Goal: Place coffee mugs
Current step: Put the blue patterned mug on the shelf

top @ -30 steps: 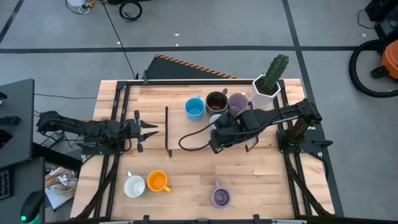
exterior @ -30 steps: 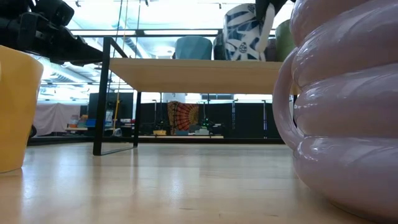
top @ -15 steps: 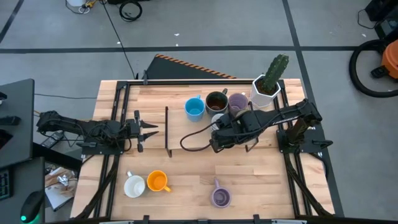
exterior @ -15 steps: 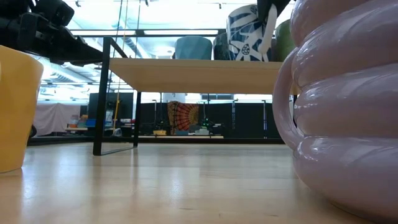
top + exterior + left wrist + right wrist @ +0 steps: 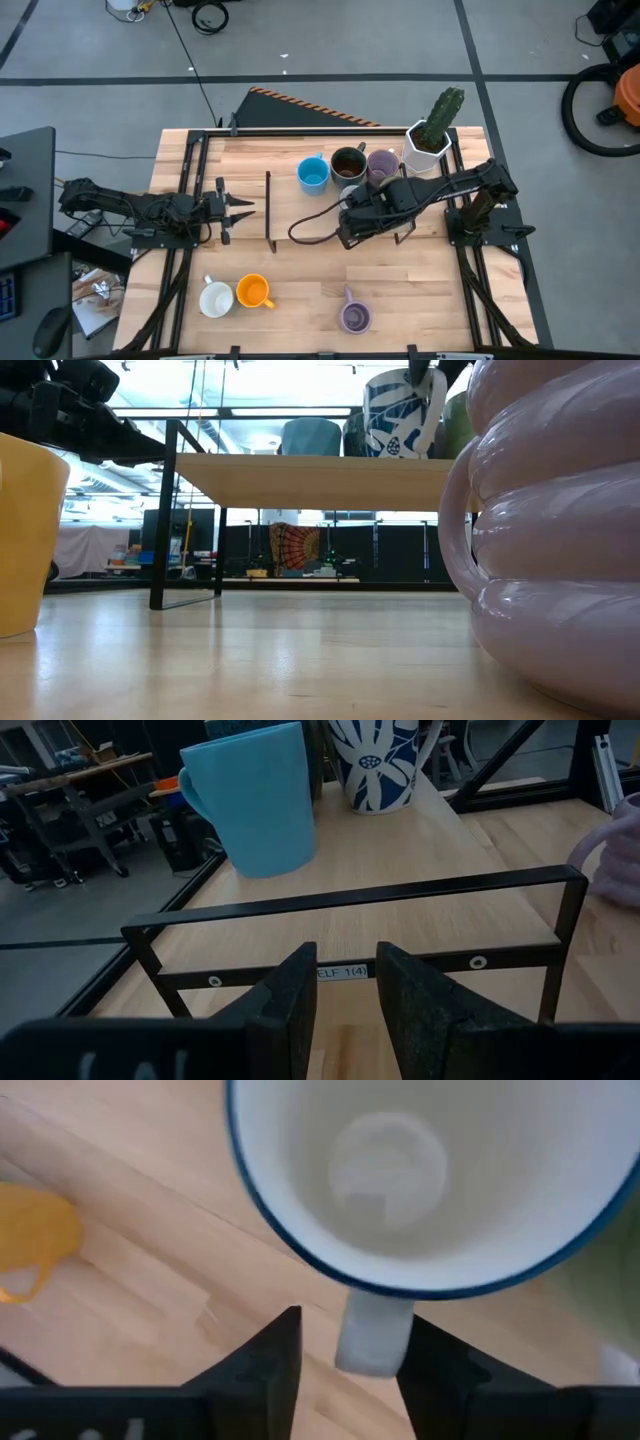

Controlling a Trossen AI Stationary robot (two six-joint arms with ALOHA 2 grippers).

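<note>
A white mug with a blue flower pattern [image 5: 395, 415] stands upright on its base on the raised wooden shelf [image 5: 320, 480], beside a blue mug [image 5: 313, 174], a dark brown mug [image 5: 347, 162] and a purple mug [image 5: 382, 164]. My right gripper [image 5: 345, 1365] hangs over it, pointing steeply down and open, with one finger on either side of the mug's handle [image 5: 372, 1335]. A gap shows on one side; whether the other finger touches, I cannot tell. My left gripper [image 5: 345, 990] waits open at the table's left, behind a black frame bar [image 5: 350, 900].
On the table's near part stand a white mug [image 5: 215, 298], an orange mug [image 5: 253, 291] and a purple mug [image 5: 355, 317]. A white hexagonal cactus pot [image 5: 428, 140] stands at the shelf's far right. Black frame uprights [image 5: 268, 205] rise between the two arms.
The flower-patterned mug leaned slightly half a second ago and now stands upright on the shelf. In the low view, my right gripper's dark finger covered the mug's handle and now leaves it showing. Both arms have stayed where they were.
</note>
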